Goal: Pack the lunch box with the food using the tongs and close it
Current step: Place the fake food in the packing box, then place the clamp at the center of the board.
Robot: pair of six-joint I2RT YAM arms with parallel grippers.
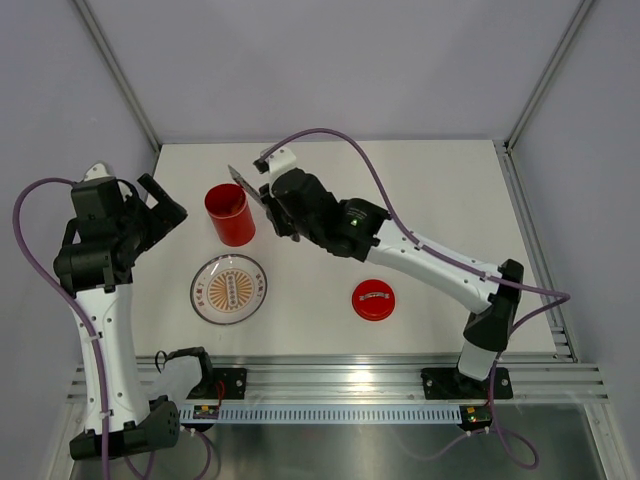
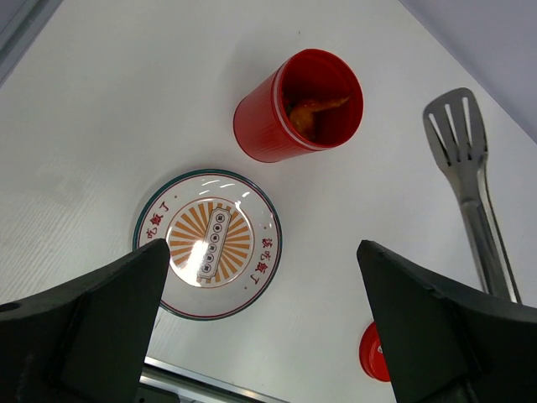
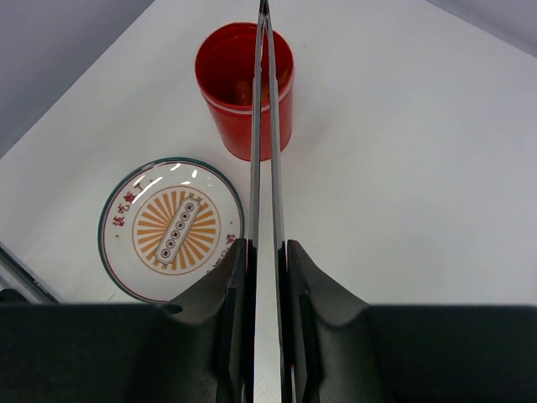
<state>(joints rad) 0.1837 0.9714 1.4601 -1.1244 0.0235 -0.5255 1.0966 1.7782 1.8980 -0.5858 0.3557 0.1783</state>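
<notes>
The lunch box [image 1: 230, 213] stood upright and uncovered on the white tabletop [image 1: 460, 190], towards its far left part. In the left wrist view, an orange curved piece of the food [image 2: 312, 109] lay inside it against the wall. The right wrist view showed more orange and reddish bits deep in the cylinder, too dim to tell apart.

The lid [image 1: 373, 299] lay flat on the tabletop well apart from the lunch box, nearer the arms' bases and to the right, with its silver mark facing up. A clear plate [image 1: 229, 289] with an orange printed centre sat just nearside of the lunch box and left of the lid.

The right gripper [image 3: 267, 252] had its jaws clamped on the tongs [image 3: 264, 126], squeezing the two slim arms so that they ran almost together. From the jaws the tongs reached out towards the lunch box. In the right wrist view they crossed its mouth. In the overhead view their flat slotted end lay just beyond the far right of its rim. It seemed to hang beside the rim rather than inside, though the views did not settle this. The left wrist view showed that slotted end off to the right of the lunch box and apart from it.

The left gripper [image 1: 163, 207] hovered left of the lunch box, its jaws spread wide apart and holding nothing.
</notes>
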